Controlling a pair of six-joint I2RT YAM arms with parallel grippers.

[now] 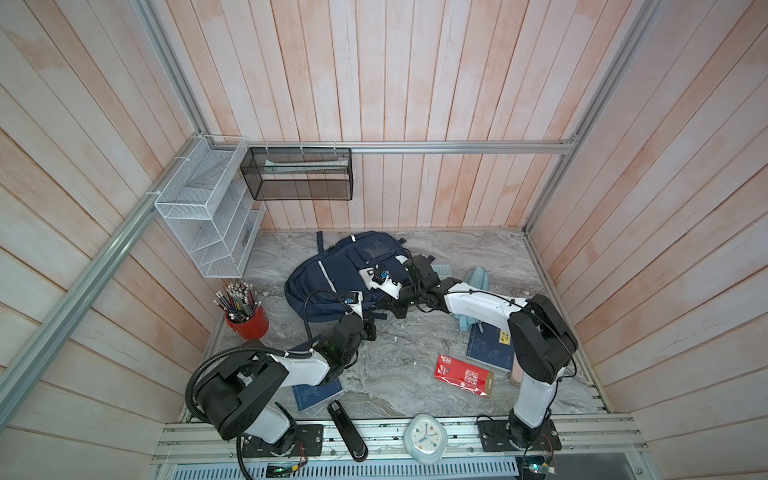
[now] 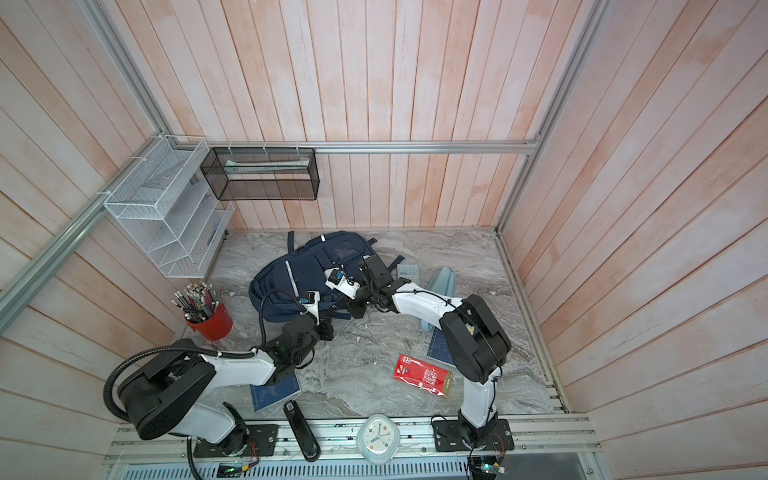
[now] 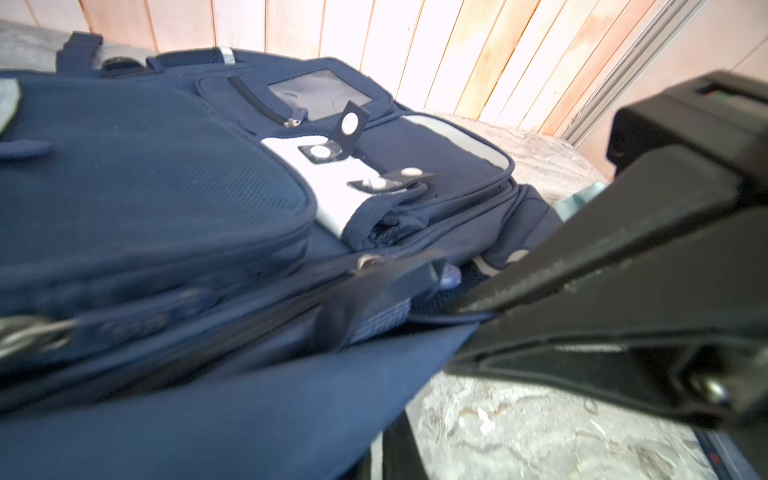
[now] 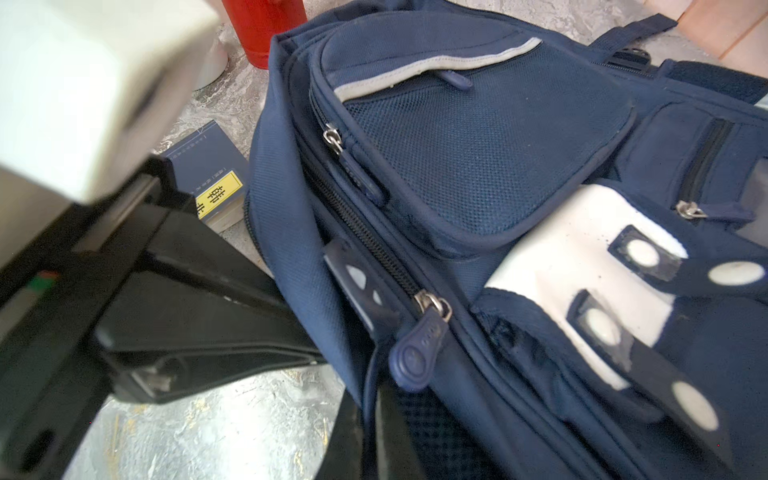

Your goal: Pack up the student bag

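Two claws meet at the near edge of the bag [image 1: 332,282], which lies flat toward the back of the surface [image 1: 399,365], left of middle. Left claw [image 4: 318,355] is closed, its tips nipping the fabric of the bag's side panel. Right claw [image 3: 453,336] is closed too, pinched on a corner of blue bag fabric, just beside the zip pull [image 4: 419,349]. Pencil cup [image 1: 248,322] stands left of the bag; a red book [image 1: 463,376] lies nearer the front, well apart; a pouch [image 1: 477,279] lies to the right
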